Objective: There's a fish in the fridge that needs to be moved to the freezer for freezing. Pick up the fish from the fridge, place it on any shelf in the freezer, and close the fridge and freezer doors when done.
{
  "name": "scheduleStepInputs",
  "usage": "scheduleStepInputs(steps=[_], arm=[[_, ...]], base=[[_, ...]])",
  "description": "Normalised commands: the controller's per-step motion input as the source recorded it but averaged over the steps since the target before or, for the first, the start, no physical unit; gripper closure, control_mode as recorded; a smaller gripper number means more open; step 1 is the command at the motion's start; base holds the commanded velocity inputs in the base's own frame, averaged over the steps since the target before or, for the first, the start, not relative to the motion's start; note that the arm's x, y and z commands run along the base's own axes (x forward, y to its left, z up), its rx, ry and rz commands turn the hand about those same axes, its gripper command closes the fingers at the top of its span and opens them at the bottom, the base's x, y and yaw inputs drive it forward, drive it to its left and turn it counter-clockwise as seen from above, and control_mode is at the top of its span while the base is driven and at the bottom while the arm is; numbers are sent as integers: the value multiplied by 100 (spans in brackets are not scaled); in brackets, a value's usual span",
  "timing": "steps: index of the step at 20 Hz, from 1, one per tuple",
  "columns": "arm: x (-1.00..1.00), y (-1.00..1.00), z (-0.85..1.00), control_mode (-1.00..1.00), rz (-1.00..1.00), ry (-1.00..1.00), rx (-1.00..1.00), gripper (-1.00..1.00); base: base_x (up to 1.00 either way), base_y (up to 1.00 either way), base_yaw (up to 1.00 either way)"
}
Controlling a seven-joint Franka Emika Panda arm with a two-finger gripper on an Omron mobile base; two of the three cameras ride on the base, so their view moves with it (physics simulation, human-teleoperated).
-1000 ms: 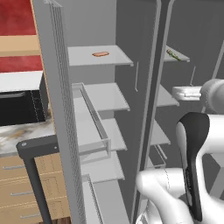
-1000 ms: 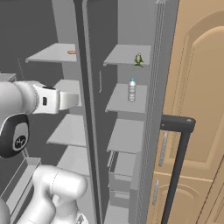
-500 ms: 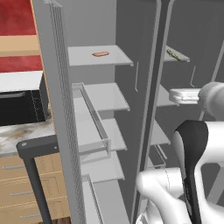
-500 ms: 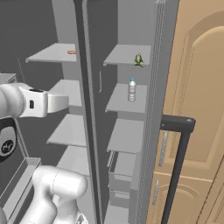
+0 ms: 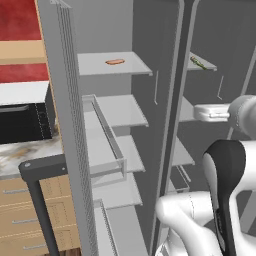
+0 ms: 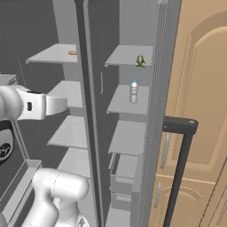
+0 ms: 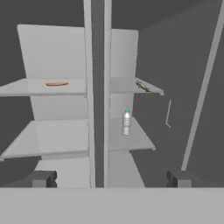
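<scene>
fish: the small slender green and yellowish fish [image 6: 140,60] is showing green at the right edge of its pale grey shelf [image 6: 124,55]
oblong piece: the flat orange-pink oblong piece [image 5: 115,62] is glowing on a pale grey slab
bottle: the small clear bottle [image 6: 133,91] is wearing a blue cap
door handle: the vertical bar handle [image 6: 177,170] is looking black
cabinet door: the tan wooden cabinet door [image 6: 204,111] is showing plain tan

The fish [image 7: 142,86] lies on the shelf above a water bottle [image 7: 126,123], fingers [image 7: 43,178] spread wide.

No readable text or labels.
</scene>
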Motion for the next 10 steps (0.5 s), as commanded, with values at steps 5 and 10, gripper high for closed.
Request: scheduleStepInputs(steps=[5,10], arm=[[0,22,-29,-100,4,0,0,-100],[-18,19,-18,100,2,0,0,-100]], base=[[0,0,0],[-10,2,0]])
